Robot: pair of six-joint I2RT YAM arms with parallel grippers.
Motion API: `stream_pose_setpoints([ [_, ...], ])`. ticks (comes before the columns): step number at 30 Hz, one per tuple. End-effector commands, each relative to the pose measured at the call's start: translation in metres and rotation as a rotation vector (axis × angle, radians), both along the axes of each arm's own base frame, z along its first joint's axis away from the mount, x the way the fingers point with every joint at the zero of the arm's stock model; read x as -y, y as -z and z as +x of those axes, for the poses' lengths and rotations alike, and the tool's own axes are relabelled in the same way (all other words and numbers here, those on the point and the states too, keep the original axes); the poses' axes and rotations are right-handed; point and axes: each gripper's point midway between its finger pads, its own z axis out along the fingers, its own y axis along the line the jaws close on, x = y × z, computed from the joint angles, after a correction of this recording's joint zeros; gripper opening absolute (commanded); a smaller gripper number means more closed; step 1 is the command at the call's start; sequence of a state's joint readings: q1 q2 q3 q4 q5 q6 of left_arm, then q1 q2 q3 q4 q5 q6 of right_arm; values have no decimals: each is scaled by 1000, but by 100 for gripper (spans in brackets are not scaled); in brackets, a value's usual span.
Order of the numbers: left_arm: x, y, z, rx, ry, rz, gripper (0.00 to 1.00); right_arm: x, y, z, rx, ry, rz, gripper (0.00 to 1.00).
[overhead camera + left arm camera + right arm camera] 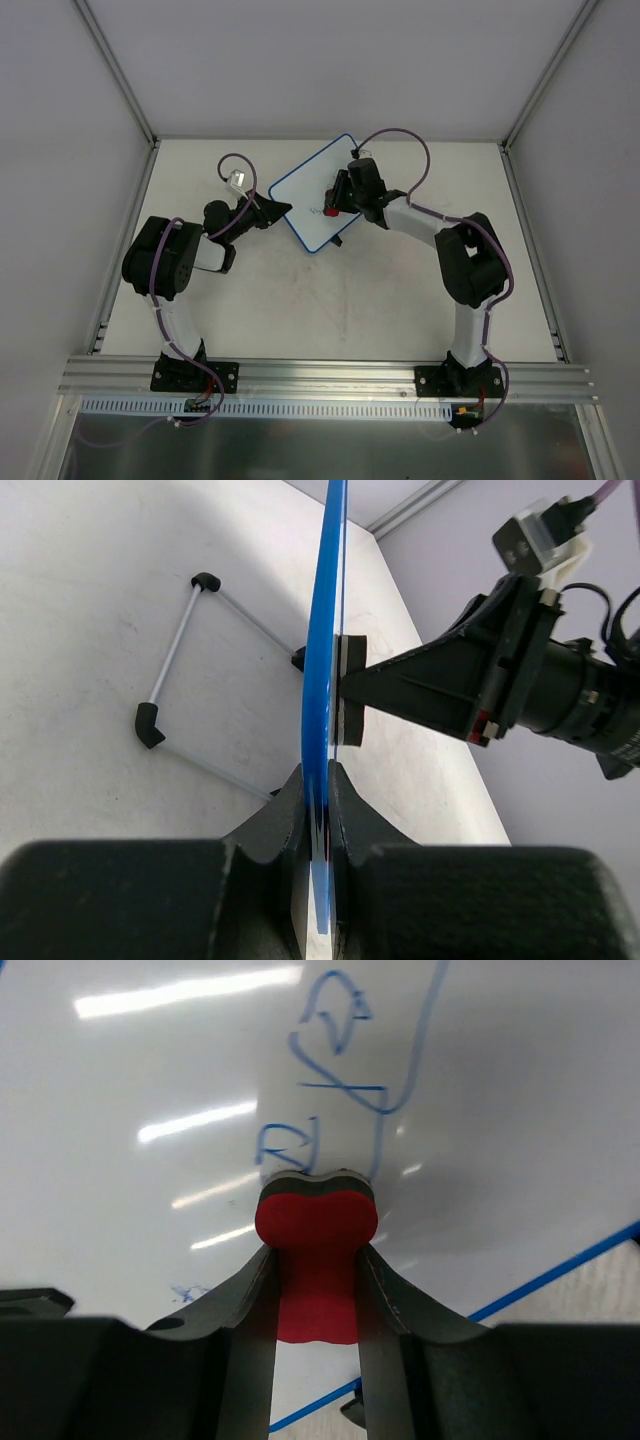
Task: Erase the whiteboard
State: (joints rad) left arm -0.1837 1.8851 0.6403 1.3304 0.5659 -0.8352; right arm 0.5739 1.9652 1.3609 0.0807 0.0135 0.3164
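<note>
Bench (pixel 330 300): pale, bare in front of both arm bases. The whiteboard (pixel 305 195) sits toward the far middle of the bench, turned cornerwise to the arms, with its face showing to the top camera. The left wrist view has it edge-on, a thin blue rim. Behind it a wire frame (pixel 172 658) with two black corner caps rests on the bench, so I judge the board is propped on a stand rather than lying flat. Left pincer (pixel 322 780) is clamped on the board's near-left edge, one finger on each face. Right pincer (pixel 315 1260) is closed on the waist of the red eraser (pixel 316 1222), whose dark felt pad meets the white face just below the blue scribbles (pixel 345 1060). A fainter blue mark lies lower left of the pad. Handling, as judgement: the board looks thin, light and stiff. Its face is glossy, so probably slick, and it is liable to skid or tip on the stand under a wiping push. The rim is the sensible hold, well clear of the writing, with grip across the thickness as the left pincer has it. The eraser body looks soft, so a firm squeeze at the narrow middle should stop it twisting.
</note>
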Motion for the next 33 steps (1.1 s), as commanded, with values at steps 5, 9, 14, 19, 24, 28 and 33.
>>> stream_pose_setpoints([
  [5,-2,-73,-6,376,3,-30,0,47,54,-9,-144,180,-55,0],
  [9,-2,-73,-6,378,6,-30,0,29,39,-10,-84,128,-82,0],
  [14,-1,-73,-6,380,13,-29,0,-11,14,-21,23,-12,-137,0],
  [19,-1,-72,-5,376,12,-31,0,-45,-6,-37,120,-130,-174,0],
  [24,1,-72,-6,378,18,-29,0,-69,-16,-43,160,-215,-130,0],
  [28,1,-73,-7,380,21,-29,0,-75,-18,-44,172,-245,-120,0],
  [33,1,-73,-7,382,21,-28,0,-59,-8,-38,132,-169,-144,0],
])
